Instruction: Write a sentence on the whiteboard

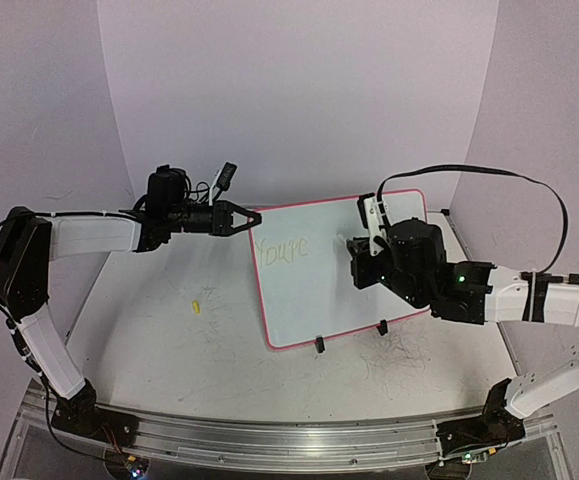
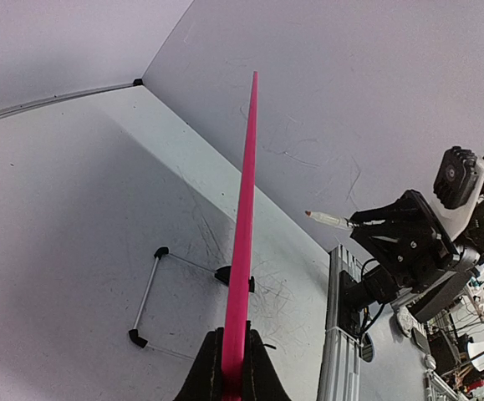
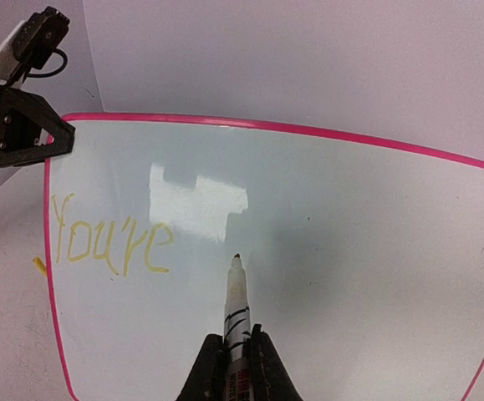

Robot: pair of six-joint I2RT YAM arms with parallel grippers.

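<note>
Evidently mid-sentence: left gripper (image 1: 252,216) clamps the edge of the large white pink-bordered whiteboard (image 3: 350,251); right gripper (image 3: 235,355) clenches a thin pale marker pen (image 3: 236,292). The yellow handwritten sentence (image 3: 112,238), reading "You're", lies left beyond those fingertips; the next word probably calls for the tip to land just ahead.

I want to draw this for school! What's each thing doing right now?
whiteboard: edge pinched by the left gripper.
sentence: unfinished, only "You're" written.
marker: uncapped, tip aimed at the whiteboard.
left gripper: shut on the whiteboard.
right gripper: shut on the marker.
yellow bit: lying loose on the table.
</note>
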